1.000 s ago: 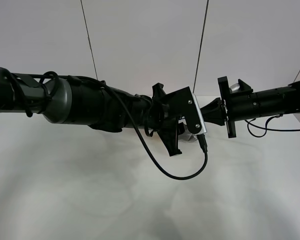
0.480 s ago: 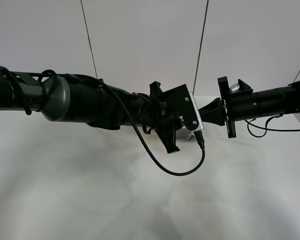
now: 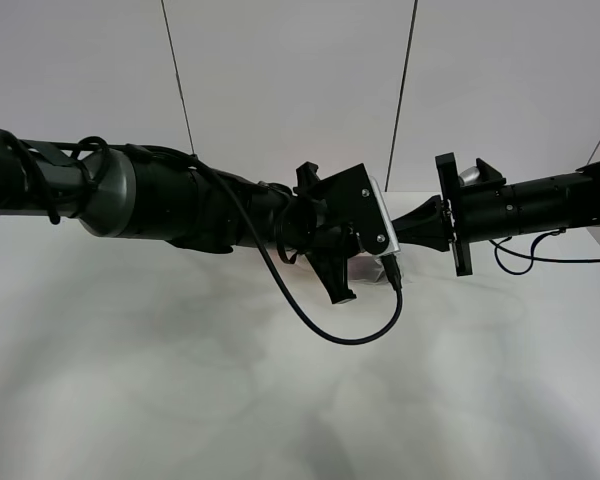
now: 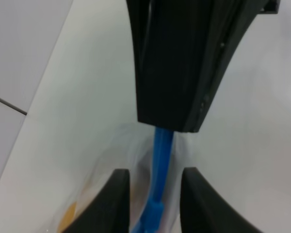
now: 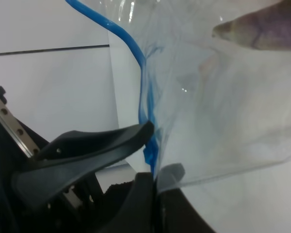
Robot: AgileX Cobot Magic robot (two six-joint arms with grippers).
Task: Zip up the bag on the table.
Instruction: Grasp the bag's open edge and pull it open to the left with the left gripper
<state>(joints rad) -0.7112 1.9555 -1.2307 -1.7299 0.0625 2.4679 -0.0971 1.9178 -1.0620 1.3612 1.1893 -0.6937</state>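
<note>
Since a second ago the left arm [image 3: 180, 200] has drawn its wrist back toward its own side in the high view, and the loop of black cable [image 3: 330, 335] hanging under it has gone along. The right arm [image 3: 540, 205] is where it was.

The white desk [image 3: 130, 400] fills the lower part of the high view. Both arms reach in from the sides and meet nose to nose above its far middle, where they hide nearly everything beneath them.

The bag [image 5: 223, 111] lies there, between the two wrists. It is clear, crinkled plastic, and a purple eggplant [image 5: 262, 29] shows through it.

The right tool [image 5: 151, 155] is closed tight on the bag's edge, with its two black fingers pinching the end of the blue zipper strip [image 5: 136, 53].

The left tool [image 4: 155, 204] faces it at close range, narrowed but not closed. Its fingertips [image 4: 119, 194] stand on either side of the strip with a gap showing on each side. Whether they press the plastic farther down is out of view.

A thicker blue piece [image 4: 153, 213] on the strip sits between those fingertips.
</note>
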